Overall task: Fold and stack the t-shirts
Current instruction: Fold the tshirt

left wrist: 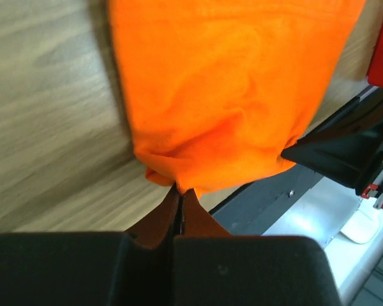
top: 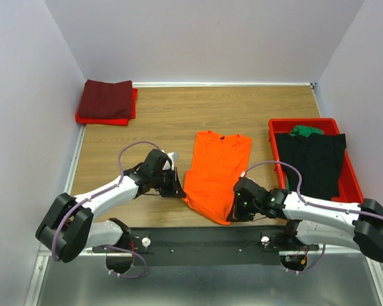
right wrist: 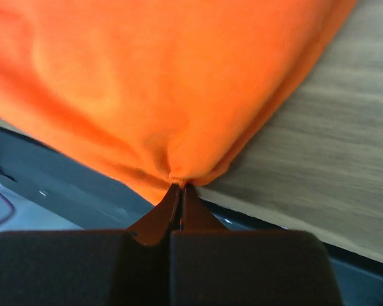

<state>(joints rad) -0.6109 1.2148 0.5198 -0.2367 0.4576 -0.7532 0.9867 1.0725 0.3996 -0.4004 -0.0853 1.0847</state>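
**Q:** Grippers?
**A:** Left gripper point(left wrist: 180, 193) and right gripper point(right wrist: 180, 188) each pinch a near hem corner of the orange shirt point(top: 217, 169), likely for folding.
**Q:** Shirt location?
**A:** Spread mid-table point(top: 159, 115), hem nearest the arms.

No legible text, labels, brands, numbers or signs in any view.

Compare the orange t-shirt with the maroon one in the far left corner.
The orange t-shirt lies stretched out long mid-table; the maroon t-shirt is a compact folded square. The orange one is pinched at its near corners by the left pincer and right pincer; the maroon one is untouched, stacked on a red t-shirt. Both are plain cloth.
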